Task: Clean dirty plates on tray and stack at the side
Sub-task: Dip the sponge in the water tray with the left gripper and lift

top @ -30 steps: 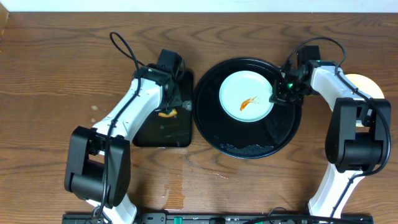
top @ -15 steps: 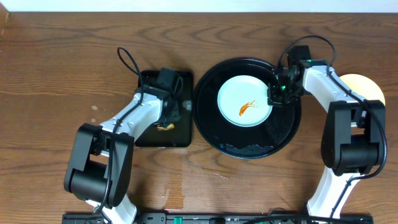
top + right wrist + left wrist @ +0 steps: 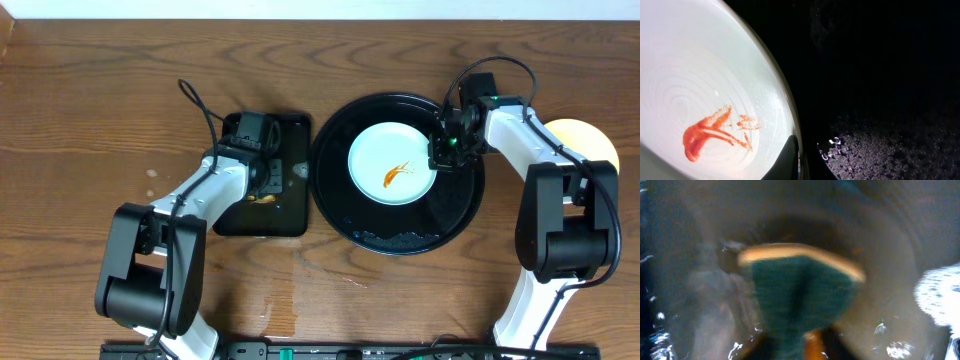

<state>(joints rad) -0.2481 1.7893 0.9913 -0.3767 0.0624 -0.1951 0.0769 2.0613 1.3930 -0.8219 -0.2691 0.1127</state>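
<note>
A pale mint-white plate (image 3: pixel 393 162) with an orange sauce smear lies on the round black tray (image 3: pixel 400 235). My right gripper (image 3: pixel 443 152) is shut on the plate's right rim. In the right wrist view the rim (image 3: pixel 785 100) passes between my fingers (image 3: pixel 802 160), with the wet tray (image 3: pixel 880 75) beside it. A pale yellow plate (image 3: pixel 588 138) lies at the far right, partly hidden by my right arm. A third plate is not in view. My left gripper (image 3: pixel 262 188) is part open at a green and yellow sponge (image 3: pixel 800 290). The left wrist view is blurred.
A smaller rectangular black tray (image 3: pixel 290 215) lies left of the round tray, and the sponge and my left gripper are over it. Bare wooden table (image 3: pixel 80 150) lies to the far left and along the front.
My left gripper has shifted with the sponge inside the rectangular tray. My right gripper has nudged the mint-white plate slightly to the left on the round tray.
</note>
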